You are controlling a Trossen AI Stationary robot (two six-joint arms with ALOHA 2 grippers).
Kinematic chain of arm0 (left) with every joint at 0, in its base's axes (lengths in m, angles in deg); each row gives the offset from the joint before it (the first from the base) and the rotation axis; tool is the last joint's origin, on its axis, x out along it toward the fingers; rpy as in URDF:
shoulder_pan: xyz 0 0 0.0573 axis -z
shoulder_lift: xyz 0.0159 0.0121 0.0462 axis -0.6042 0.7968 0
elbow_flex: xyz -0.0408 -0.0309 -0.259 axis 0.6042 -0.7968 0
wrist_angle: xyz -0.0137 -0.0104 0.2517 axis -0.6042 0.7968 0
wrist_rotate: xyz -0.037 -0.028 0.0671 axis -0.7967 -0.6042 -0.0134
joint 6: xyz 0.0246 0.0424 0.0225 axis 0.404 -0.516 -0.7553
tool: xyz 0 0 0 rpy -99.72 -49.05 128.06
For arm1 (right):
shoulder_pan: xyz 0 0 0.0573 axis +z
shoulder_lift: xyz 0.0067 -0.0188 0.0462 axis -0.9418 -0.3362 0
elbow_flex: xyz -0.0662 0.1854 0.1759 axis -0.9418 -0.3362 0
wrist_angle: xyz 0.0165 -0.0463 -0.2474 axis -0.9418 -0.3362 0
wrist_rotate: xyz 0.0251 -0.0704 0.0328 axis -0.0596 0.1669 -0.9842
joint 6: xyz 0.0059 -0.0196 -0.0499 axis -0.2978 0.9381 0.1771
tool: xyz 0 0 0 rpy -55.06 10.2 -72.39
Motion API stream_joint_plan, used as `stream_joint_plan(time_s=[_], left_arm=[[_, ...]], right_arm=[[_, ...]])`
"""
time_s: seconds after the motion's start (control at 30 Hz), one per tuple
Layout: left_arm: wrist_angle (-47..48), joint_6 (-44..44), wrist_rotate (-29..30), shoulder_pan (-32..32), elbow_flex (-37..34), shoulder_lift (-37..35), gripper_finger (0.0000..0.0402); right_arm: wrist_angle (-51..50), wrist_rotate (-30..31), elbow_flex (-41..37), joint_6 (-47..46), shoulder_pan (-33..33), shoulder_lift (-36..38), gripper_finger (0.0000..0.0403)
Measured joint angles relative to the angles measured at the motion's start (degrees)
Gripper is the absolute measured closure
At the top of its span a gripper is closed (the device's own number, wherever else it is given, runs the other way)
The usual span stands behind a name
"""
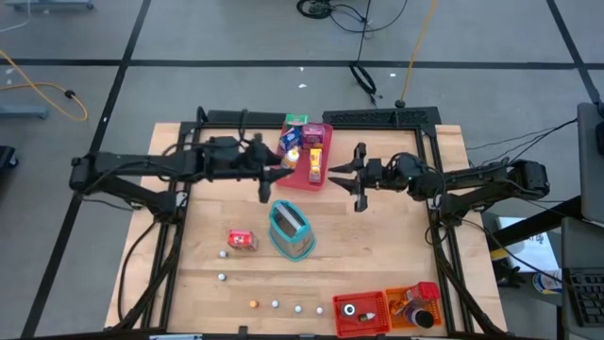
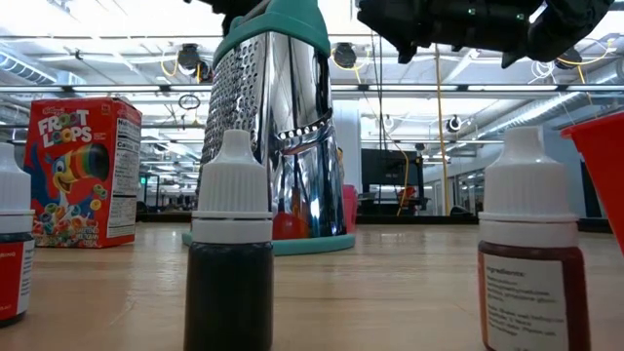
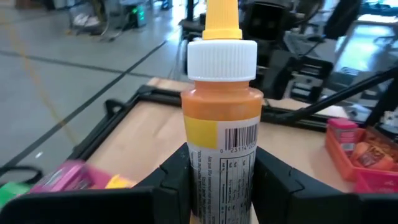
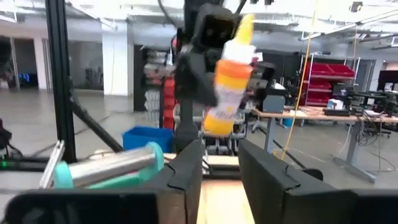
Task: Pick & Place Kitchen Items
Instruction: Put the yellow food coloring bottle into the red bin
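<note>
My left gripper (image 1: 281,168) hovers at the pink tray's left edge, shut on an orange bottle (image 3: 221,118) with a white cap and yellow nozzle. The right wrist view shows the same bottle (image 4: 229,81) up in the air. My right gripper (image 1: 359,176) waits open to the right of the tray, fingers (image 4: 186,171) apart with nothing between them. The pink tray (image 1: 321,175) holds several packets. A red cereal box (image 1: 242,240) lies on the table, and small dropper bottles with white and orange caps stand near the near edge. My left gripper pinches the orange bottle by its lower body (image 3: 221,177), one finger on each side of the label. The fingers come level from the table's left. The bottle is lifted clear of the table, tilted, with its nozzle (image 4: 245,28) uppermost.
A teal and metal grater (image 1: 291,229) stands mid-table, looming in the low view (image 2: 278,127). Red (image 1: 361,314) and orange (image 1: 417,305) bins sit at the near right corner. Three dropper bottles (image 2: 230,244) (image 2: 531,244) stand close to the low camera. Bare wood lies left of the cereal box.
</note>
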Motion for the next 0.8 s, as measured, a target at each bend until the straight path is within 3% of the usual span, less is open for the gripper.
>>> stream_joint_plan(time_s=[0.4, 0.8], left_arm=[[-13.63, -2.46, 0.07, 3.92, 0.0, 10.66, 0.0284], [-25.96, -2.8, 0.02, 4.59, 0.0, 19.01, 0.0284]], right_arm=[[2.66, -2.74, 0.0, -2.7, 0.0, -0.01, 0.0222], [3.06, -2.58, 0.0, -2.72, 0.0, -1.2, 0.0195]])
